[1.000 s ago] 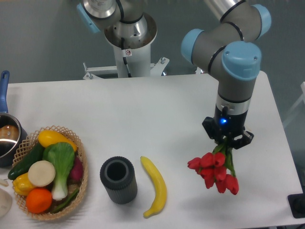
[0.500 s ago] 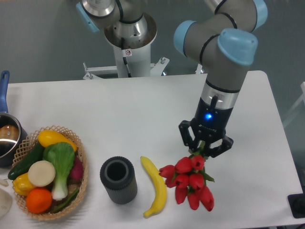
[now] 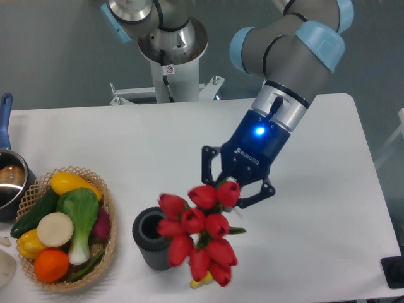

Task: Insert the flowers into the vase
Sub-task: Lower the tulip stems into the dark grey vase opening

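Observation:
My gripper (image 3: pixel 235 185) is shut on the stems of the flowers (image 3: pixel 197 235), a bunch of red tulip buds, and holds them in the air. The buds hang just right of the vase (image 3: pixel 149 240) and cover part of its right side. The vase is a dark grey ribbed cylinder standing upright near the table's front edge, its round mouth open and partly visible. The stems are mostly hidden between the fingers.
A wicker basket (image 3: pixel 108 208) of vegetables and fruit stands at the front left. A blue-handled metal pot (image 3: pixel 7 180) sits at the left edge. A banana (image 3: pixel 201 281) lies right of the vase, almost wholly hidden behind the flowers.
The arm has swung left and tilted, carrying the flowers from the right part of the table over the banana to beside the vase.

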Motion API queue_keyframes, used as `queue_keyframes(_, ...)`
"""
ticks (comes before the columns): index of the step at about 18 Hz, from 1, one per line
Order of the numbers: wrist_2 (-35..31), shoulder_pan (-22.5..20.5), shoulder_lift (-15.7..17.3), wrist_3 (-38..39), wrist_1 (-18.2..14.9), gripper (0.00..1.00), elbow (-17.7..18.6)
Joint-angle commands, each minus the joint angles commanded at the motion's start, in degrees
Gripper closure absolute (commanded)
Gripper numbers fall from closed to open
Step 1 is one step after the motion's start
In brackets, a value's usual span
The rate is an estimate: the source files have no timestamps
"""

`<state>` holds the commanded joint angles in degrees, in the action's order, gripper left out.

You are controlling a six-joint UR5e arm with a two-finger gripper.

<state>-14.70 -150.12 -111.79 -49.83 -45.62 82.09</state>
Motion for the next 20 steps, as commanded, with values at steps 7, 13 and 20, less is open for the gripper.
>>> queue_keyframes(7,7.3,1.5,-2.5,-1.0,0.9,1.00,-0.4)
queue_keyframes(13,11.5,3.3,-4.7,-2.5,1.7,1.00,-0.4)
queue_keyframes(20,11.5,3.6,-5.9,-3.9,1.7,1.00,-0.1)
